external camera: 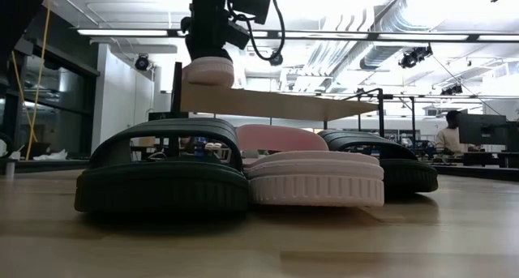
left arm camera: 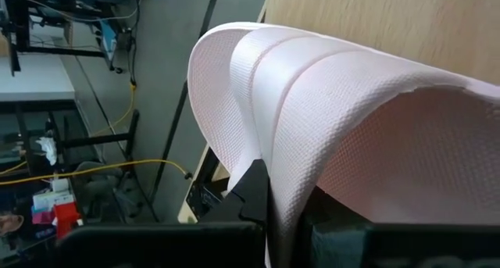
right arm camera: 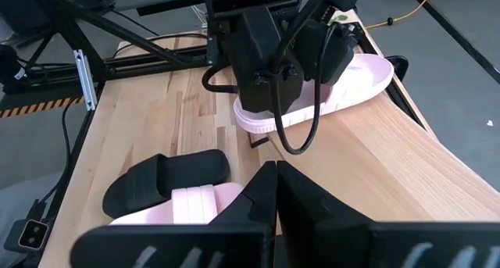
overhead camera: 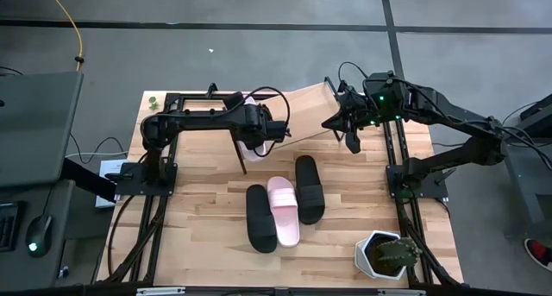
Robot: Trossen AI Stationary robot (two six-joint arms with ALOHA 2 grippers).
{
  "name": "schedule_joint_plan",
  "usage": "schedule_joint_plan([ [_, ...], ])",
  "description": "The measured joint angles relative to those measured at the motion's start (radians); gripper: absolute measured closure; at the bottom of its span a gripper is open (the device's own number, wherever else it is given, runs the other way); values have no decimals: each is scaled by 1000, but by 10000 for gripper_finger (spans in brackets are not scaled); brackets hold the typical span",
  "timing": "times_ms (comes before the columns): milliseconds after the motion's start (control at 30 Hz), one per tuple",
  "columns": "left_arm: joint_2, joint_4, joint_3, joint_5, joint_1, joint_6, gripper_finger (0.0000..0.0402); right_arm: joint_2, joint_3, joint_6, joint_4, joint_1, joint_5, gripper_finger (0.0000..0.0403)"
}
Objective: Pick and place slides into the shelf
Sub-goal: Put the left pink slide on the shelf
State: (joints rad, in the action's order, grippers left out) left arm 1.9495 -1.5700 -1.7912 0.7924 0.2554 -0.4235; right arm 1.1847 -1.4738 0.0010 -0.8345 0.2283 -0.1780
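My left gripper (overhead camera: 260, 130) is shut on a pale pink slide (overhead camera: 249, 151) over the left part of the shelf (overhead camera: 307, 106), a slanted light-wood board at the table's far side. The low view shows that slide (external camera: 208, 70) sitting on top of the board (external camera: 276, 104). My right gripper (right arm camera: 273, 178) is shut and stands at the shelf's right end (overhead camera: 332, 115); I cannot tell whether it touches the board. Three more slides lie side by side, soles down, on the table: a black one (overhead camera: 261, 218), a pink one (overhead camera: 285, 211) and a black one (overhead camera: 309, 189). My left gripper pinches the pink slide's broad strap (left arm camera: 275, 209) at its edge, one finger (left arm camera: 336, 221) under the strap and the other (left arm camera: 251, 194) outside it. It comes from above, slanting down. The slide's sole (right arm camera: 258, 126) lies along the shelf board, roughly level with it.
A cactus in a white pot (overhead camera: 384, 255) stands at the table's near right corner. Black arm frames (overhead camera: 147, 179) (overhead camera: 414, 179) run along both sides of the table. Bare wood lies near the table's front edge (external camera: 259, 237). A person (external camera: 446, 136) sits far behind the table.
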Motion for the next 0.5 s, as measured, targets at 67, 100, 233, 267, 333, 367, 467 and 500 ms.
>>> schedule_joint_plan([
  [67,-1,0,0,-9,0,0,397,0,0,1,0,0,0,402],
  [100,-1,0,0,-15,0,0,395,0,0,1,0,0,0,402],
  [233,-1,-1,-1,-22,0,7,367,0,0,1,0,0,0,402],
  [267,-1,-1,-1,-22,0,10,356,0,0,1,0,0,0,402],
  [333,-1,-1,-1,-26,0,17,333,0,0,1,0,0,0,402],
  [367,-1,-1,-1,-26,0,17,321,0,0,1,0,0,0,402],
  [467,-1,-1,-1,-29,0,23,287,0,0,0,0,0,0,402],
  [500,-1,-1,-1,-32,0,28,278,0,0,1,0,0,0,402],
])
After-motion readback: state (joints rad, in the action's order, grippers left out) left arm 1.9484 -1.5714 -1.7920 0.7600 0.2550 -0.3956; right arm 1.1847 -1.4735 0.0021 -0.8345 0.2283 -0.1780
